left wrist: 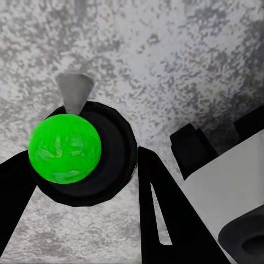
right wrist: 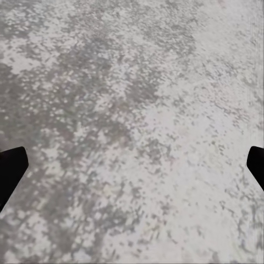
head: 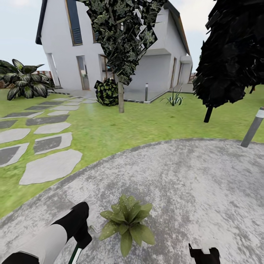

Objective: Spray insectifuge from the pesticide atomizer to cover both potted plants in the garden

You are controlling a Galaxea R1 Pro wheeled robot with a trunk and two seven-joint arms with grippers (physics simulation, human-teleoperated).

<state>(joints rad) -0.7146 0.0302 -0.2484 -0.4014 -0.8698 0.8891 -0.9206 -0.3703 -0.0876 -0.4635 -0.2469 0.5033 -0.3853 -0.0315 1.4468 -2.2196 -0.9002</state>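
In the left wrist view a dark round pesticide atomizer (left wrist: 104,159) with a bright green top sits between the black fingers of my left gripper (left wrist: 82,181), which is shut on it above the grey stone. A grey cone sticks out from the bottle's far side. One potted plant (head: 127,221), a low rosette of pointed green leaves, stands on the patio just right of my left gripper (head: 81,234). Its leaves hide the pot. My right gripper (right wrist: 132,165) is open over bare stone, and its black tips (head: 204,254) show at the lower right of the head view.
The round grey patio (head: 190,183) borders grass with stepping stones (head: 49,167) at the left. A grey post (head: 253,127) stands at the patio's right edge. Two trees (head: 121,91), a round bush (head: 107,92) and a white house (head: 110,47) lie ahead.
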